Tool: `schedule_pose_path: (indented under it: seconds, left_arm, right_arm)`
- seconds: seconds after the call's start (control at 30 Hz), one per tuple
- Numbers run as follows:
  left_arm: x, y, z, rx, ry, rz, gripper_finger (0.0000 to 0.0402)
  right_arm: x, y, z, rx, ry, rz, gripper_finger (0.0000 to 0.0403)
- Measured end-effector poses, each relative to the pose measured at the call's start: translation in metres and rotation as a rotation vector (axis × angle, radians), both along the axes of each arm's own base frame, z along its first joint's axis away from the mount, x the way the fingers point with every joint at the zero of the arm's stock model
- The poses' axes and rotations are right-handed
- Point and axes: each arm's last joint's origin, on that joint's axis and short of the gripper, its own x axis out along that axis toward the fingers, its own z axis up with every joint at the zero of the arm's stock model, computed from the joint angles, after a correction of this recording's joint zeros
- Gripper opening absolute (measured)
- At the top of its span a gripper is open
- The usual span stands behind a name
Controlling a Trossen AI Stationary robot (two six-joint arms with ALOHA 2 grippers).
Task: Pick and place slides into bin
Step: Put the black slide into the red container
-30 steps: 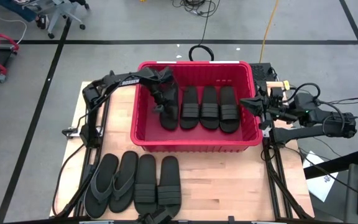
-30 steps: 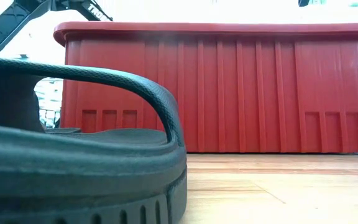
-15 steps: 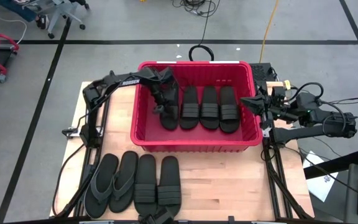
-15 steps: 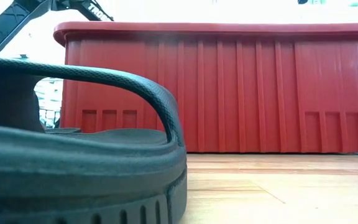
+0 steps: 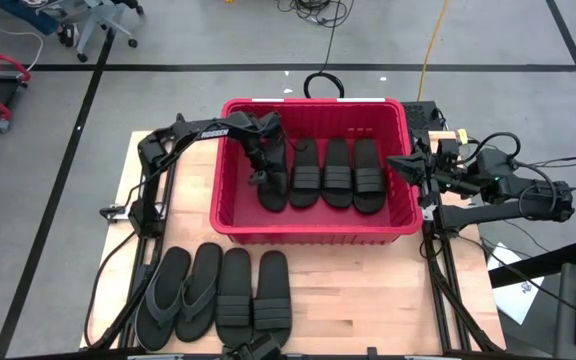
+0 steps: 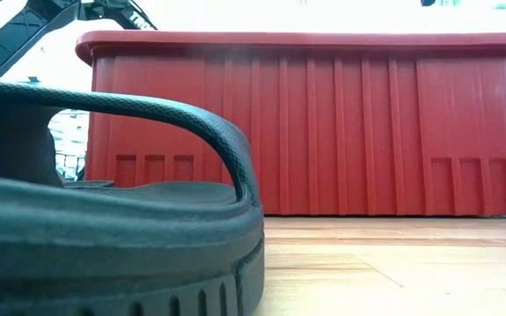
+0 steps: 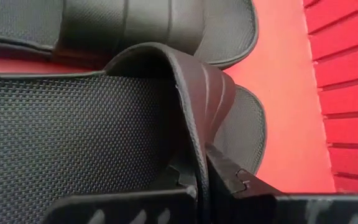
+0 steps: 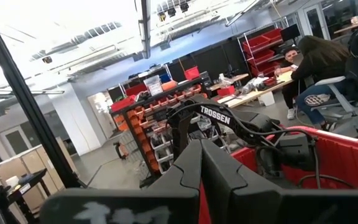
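Two flip-flops and two slides (image 5: 216,296) wait on the desk (image 5: 368,290). In the bin (image 5: 230,225), the left end effector (image 7: 202,177) pinches a slide (image 5: 272,180) by its strap; it should lower flat beside the three before releasing. The right end effector (image 8: 199,165) idles beside the bin, fingers together.

light: bright, even overhead, soft shadows under the bin (image 5: 313,232) | low view: window glare above bin rim, nearest slide (image 6: 104,219) looms soft-focused | right wrist view: ceiling lamps blown out, background hazy | left wrist view: close, sharp strap texture
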Motion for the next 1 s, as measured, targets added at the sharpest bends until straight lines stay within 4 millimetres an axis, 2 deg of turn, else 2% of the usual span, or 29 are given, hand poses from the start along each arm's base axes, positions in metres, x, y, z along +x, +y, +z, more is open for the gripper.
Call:
schedule_pose_path:
  seconds: [0.13,0.3,0.67,0.83,1.0]
  left_arm:
    - [0.000,0.001,0.000,0.015,0.008,0.004,0.0017]
    - [0.000,0.002,-0.001,0.052,0.036,0.022,0.0060]
    - [-0.001,0.004,-0.001,0.067,0.050,0.044,0.0199]
    - [-0.003,0.001,0.012,0.107,0.012,-0.002,0.0245]
    - [-0.007,-0.003,0.036,0.191,-0.027,-0.003,0.0263]
  right_arm:
    - [0.000,0.000,0.000,0.000,0.000,0.000,0.0000]
    - [0.000,0.000,0.000,0.004,-0.001,0.001,0.0000]
    - [0.000,0.000,0.000,0.004,0.000,0.001,0.0000]
    - [0.000,0.000,0.000,0.004,0.003,0.002,0.0000]
    - [0.000,0.000,-0.001,0.003,0.006,0.004,0.0000]
